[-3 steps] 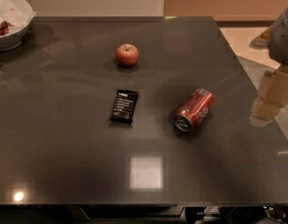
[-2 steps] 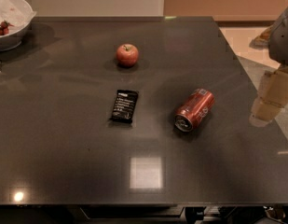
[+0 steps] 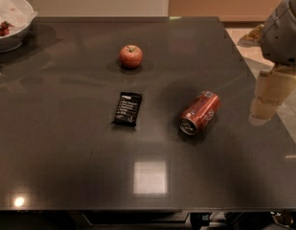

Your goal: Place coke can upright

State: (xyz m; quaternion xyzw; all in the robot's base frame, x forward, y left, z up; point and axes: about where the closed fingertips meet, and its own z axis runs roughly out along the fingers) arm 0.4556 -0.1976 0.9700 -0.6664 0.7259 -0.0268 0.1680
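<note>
At the right edge of the table (image 3: 66, 166), the gripper (image 3: 268, 96) hangs well above the surface, and I can't tell if it's clenched or loose. The can (image 3: 200, 112) lies on its side nearby, toward the middle. Its long axis is diagonal, silver top pointing near-left.

Table (image 3: 66, 166) bears bowl (image 3: 17, 34), apple (image 3: 130, 56), wrapper (image 3: 127, 109), coke can (image 3: 200, 112); hand (image 3: 264, 111) seemingly alongside.
</note>
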